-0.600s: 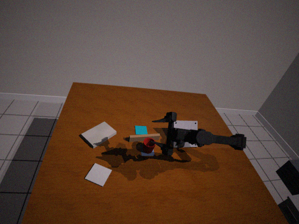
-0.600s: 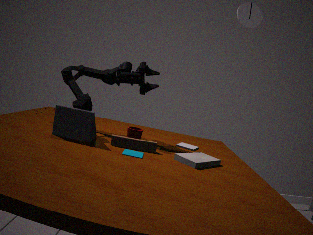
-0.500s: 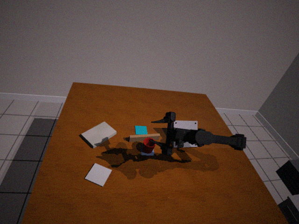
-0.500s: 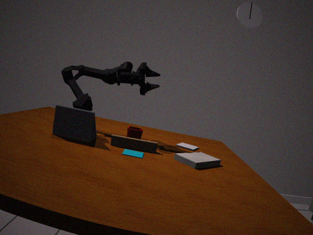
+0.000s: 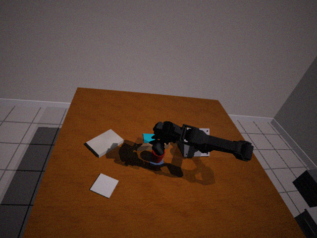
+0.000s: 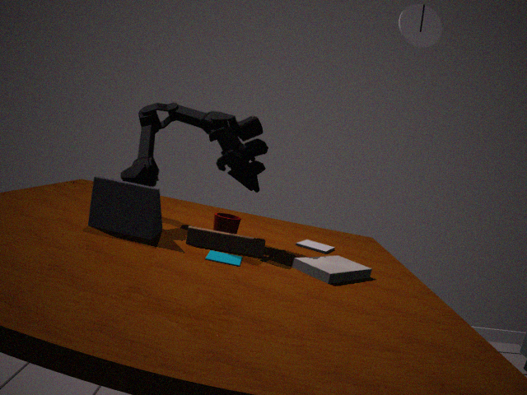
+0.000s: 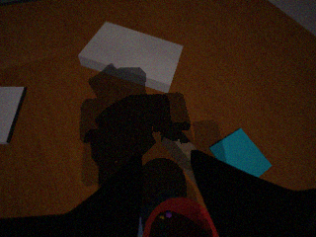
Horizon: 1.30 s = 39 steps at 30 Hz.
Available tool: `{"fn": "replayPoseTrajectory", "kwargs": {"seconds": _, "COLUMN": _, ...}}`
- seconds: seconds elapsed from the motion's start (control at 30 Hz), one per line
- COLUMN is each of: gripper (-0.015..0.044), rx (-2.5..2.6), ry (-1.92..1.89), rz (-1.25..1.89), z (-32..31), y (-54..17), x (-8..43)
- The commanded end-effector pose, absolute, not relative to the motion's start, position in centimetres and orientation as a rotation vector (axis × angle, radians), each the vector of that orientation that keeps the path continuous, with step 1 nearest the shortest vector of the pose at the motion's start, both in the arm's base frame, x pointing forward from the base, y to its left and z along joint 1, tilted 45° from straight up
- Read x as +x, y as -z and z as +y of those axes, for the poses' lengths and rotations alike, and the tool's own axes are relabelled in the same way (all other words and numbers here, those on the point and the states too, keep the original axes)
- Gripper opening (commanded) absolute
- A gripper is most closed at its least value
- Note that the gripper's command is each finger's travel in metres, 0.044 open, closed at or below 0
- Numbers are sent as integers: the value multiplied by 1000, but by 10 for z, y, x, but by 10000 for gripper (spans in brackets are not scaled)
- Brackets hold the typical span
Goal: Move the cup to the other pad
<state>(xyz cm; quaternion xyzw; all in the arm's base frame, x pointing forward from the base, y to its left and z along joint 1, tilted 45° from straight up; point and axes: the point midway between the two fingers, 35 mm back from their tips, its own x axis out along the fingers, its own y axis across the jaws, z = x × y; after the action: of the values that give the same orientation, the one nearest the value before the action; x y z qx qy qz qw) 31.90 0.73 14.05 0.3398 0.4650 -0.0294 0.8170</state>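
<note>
The red cup (image 5: 157, 157) (image 6: 226, 223) (image 7: 184, 203) stands upright on a blue pad (image 5: 160, 163) (image 7: 140, 228). Small marbles (image 7: 168, 214) show inside it in the wrist view. The other pad, cyan (image 5: 148, 138) (image 6: 224, 257) (image 7: 241, 153), lies bare in the views, beyond a low wooden bar (image 5: 144, 147) (image 6: 225, 243) (image 7: 180, 152) that stands between the pads. My gripper (image 5: 155, 145) (image 6: 256, 189) (image 7: 166, 158) points downward at a slant, well above the cup. Its fingers are partly open with nothing between them. Part of the cup is cut off in the wrist view.
A thick white block (image 5: 104, 143) (image 6: 333, 265) (image 7: 135, 45) lies past the bar's end. A thin white tile (image 5: 104, 185) (image 6: 314, 246) (image 7: 10, 114) lies apart from it. A dark grey panel (image 6: 125, 209) stands near the arm's base. The arm's shadow darkens the table near the cup.
</note>
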Motion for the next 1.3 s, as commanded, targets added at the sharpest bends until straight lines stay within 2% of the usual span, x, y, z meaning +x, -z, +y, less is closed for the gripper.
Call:
{"fn": "replayPoseTrajectory", "kwargs": {"seconds": 0.0, "gripper": 148, "rx": 1490, "ry": 548, "rz": 1718, "z": 22, "y": -97, "x": 260}}
{"fn": "replayPoseTrajectory", "kwargs": {"seconds": 0.1, "gripper": 148, "rx": 1644, "ry": 697, "rz": 1846, "z": 24, "y": -99, "x": 247}}
{"fn": "replayPoseTrajectory", "kwargs": {"seconds": 1.27, "gripper": 148, "rx": 1643, "ry": 699, "rz": 1843, "z": 42, "y": -79, "x": 244}}
